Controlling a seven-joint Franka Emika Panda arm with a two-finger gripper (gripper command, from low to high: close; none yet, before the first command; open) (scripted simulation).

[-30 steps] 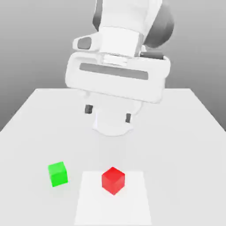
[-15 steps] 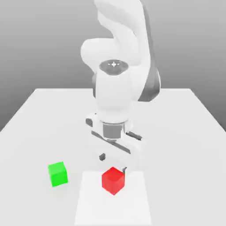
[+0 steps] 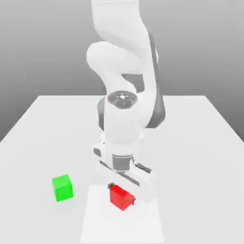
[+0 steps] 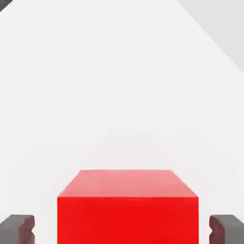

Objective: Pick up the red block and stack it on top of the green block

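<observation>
White arm bent low, gripper [image 3: 122,194] pointing down, jaws astride small matte red block [image 3: 119,198], not touching; hand view shows gaps. Small matte green block [image 3: 62,188] apart, exterior view's left.

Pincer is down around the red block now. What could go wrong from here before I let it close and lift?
1. In the hand view the fingertips stand apart from the red block, so it may not be gripped yet; lifting now could leave it behind.
2. An uneven close could push or twist the block.
3. The green block sits close; a low carry might knock it.
</observation>
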